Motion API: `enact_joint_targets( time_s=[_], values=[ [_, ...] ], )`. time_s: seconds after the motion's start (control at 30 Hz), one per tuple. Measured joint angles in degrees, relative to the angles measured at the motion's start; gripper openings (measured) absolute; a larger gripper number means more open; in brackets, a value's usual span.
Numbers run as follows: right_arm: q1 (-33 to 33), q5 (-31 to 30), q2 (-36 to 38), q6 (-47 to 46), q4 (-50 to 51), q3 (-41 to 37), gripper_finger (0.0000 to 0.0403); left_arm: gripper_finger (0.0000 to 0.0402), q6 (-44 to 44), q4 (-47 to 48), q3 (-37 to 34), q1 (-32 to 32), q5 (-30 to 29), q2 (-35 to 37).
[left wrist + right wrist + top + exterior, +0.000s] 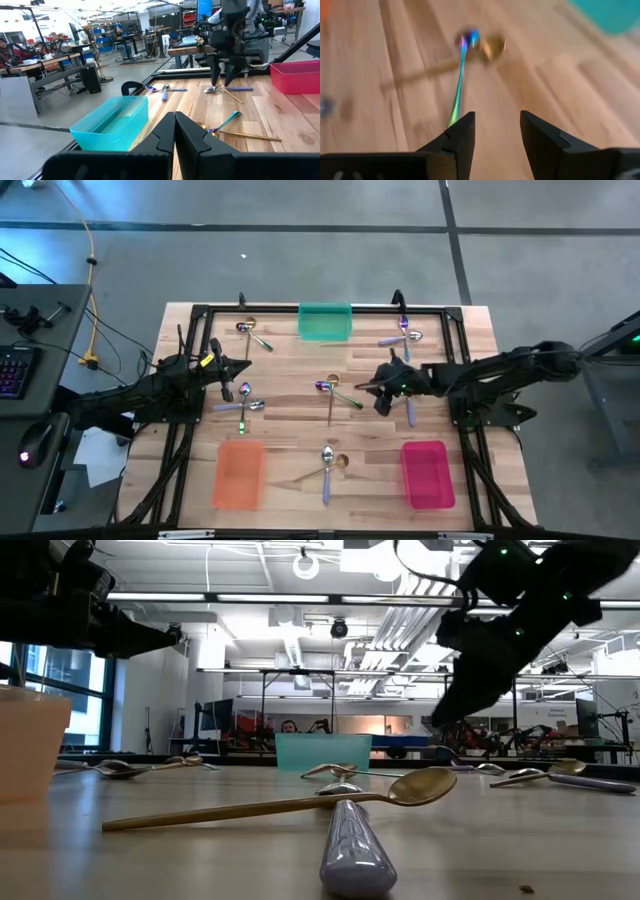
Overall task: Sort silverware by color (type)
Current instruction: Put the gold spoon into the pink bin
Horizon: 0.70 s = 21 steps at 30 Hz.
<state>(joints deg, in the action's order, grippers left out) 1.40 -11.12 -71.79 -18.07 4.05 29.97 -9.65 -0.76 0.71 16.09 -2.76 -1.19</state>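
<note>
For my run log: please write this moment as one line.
right gripper: open, above iridescent spoon and gold spoon mid-table | left gripper: shut, empty, waiting at left | trays: empty

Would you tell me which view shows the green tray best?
The high view: the green tray shows whole at the table's far edge. The left wrist view shows it close, the low view small and distant, the right wrist view one corner.

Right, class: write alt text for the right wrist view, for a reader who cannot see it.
The right claw, open, hovers over a wooden table, pointing at an iridescent spoon whose bowl lies against a gold spoon. A corner of the teal tray shows beyond.
</note>
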Motion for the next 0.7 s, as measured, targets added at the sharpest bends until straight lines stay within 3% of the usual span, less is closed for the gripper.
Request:
enact_joint_targets(
  time_s=[0.23, 0.37, 0.7],
  values=[
    [-3.13, -1.88, -3.94, -7.18, 29.17, 10.41, 0.0142, 0.0000, 0.01, -0.02, 0.00, 0.01, 0.00, 0.00],
    [-5.06, -1.84, -4.34, -6.50, 41.27, 13.35, 0.0142, 0.0000, 0.00, -0.02, 0.00, 0.01, 0.00, 0.00],
    [-4.46, 2.13, -6.28, -0.97, 44.51, 12.20, 0.0142, 0.0000, 0.00, -0.02, 0.00, 0.01, 0.00, 0.00]
  ],
)
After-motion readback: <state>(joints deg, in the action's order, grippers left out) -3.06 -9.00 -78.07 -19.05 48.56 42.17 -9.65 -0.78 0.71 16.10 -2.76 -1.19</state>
